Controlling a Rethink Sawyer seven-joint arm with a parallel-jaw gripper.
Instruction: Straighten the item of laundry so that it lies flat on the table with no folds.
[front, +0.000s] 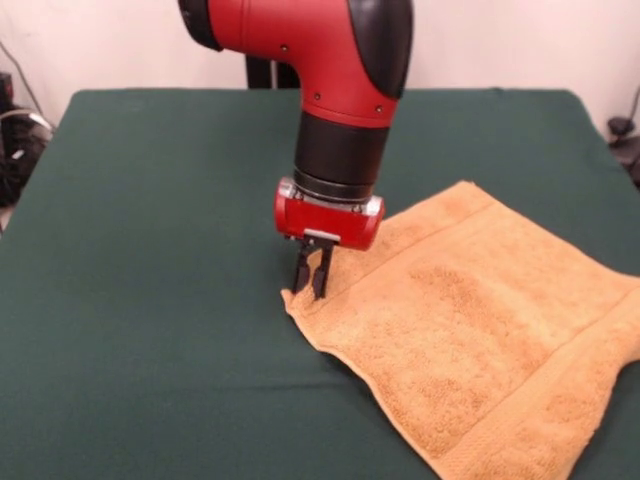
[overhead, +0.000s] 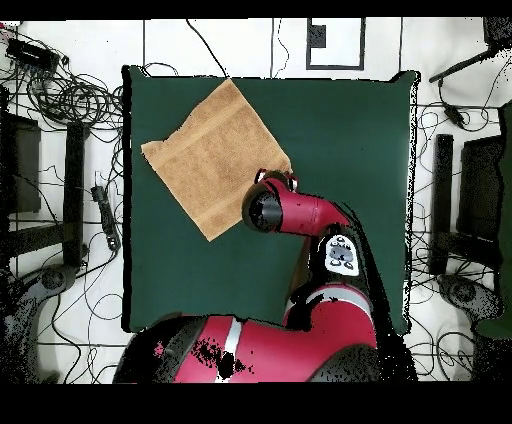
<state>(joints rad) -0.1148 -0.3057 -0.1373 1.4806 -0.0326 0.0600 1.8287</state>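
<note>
The mustard-yellow towel (front: 480, 340) lies spread on the dark green table (front: 150, 200), turned like a diamond, with a woven band along its edges. My gripper (front: 311, 283) points down at a slight tilt at the towel's left corner. Its two dark fingers are close together and pinch the corner's edge, which is slightly raised. In the overhead view the towel (overhead: 213, 158) sits in the table's (overhead: 340, 140) upper left part. There the red wrist (overhead: 265, 210) covers the gripper and the towel's corner under it.
In the overhead view the towel's corners reach close to the table's top and left edges. Cables (overhead: 70, 95) and dark stands (overhead: 440, 200) lie on the floor around the table. My red arm (overhead: 310, 215) reaches in from the bottom.
</note>
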